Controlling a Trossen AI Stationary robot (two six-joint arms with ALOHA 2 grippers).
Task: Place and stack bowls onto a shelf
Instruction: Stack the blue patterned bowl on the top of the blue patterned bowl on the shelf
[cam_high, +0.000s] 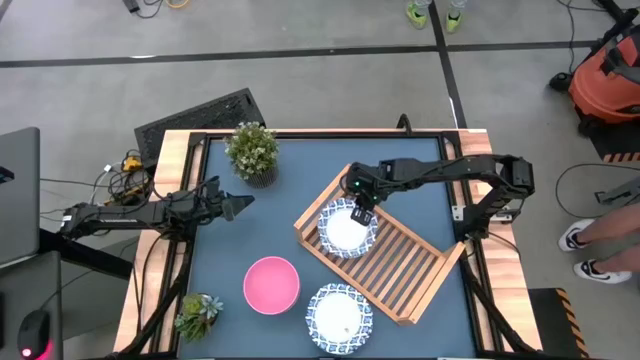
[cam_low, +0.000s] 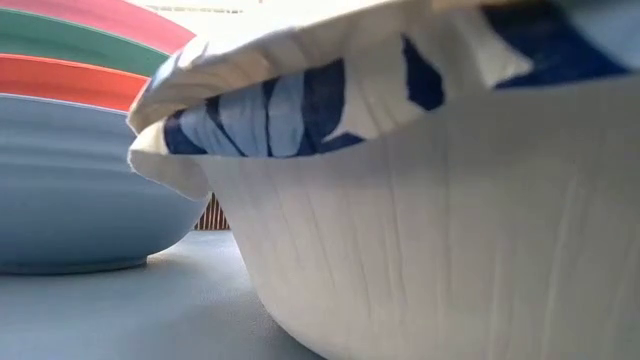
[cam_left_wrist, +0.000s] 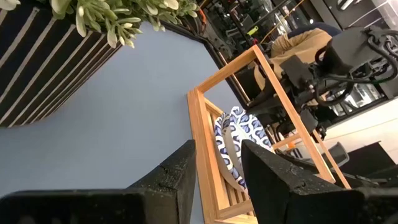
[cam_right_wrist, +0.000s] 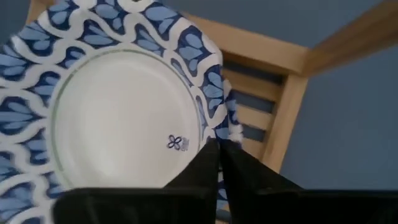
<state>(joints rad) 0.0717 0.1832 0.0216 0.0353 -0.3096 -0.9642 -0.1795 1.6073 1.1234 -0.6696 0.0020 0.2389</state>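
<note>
We see right claw (cam_right_wrist: 219, 146) pinching patterned bowl (cam_high: 346, 228) rim, seating it in shelf (cam_high: 400, 262) corner; left claw (cam_left_wrist: 217, 165) part open, idle beside plant (cam_high: 252, 150).

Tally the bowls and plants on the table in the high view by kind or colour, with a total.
White bowls with blue patterned rims: 2, one on the shelf at, one on the table at
Pink bowls: 1
Potted plants: 2 and
Total: 5
</note>
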